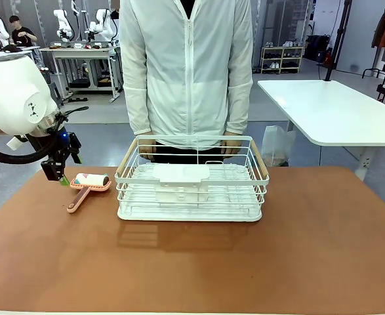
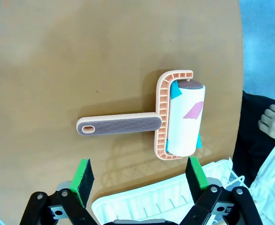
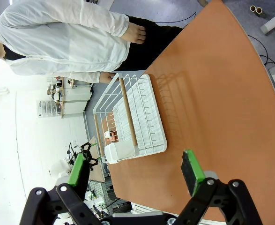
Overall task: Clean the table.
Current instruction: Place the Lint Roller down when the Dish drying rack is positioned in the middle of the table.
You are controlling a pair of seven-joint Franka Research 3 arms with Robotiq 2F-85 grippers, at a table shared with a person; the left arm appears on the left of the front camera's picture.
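Table: the table, smooth matte reddish-brown with a thin pale edge, spreads beneath my arms.
My left gripper: spread wide, holding nothing, above the lint roller.
My right gripper: wide apart, holding nothing.

Lying flat at the left: a pink lint roller, handle pointing toward the near edge. Sitting beside it, mid-scene: a white wire dish rack holding a small white caddy. Standing behind the rack: a person in a white jacket.
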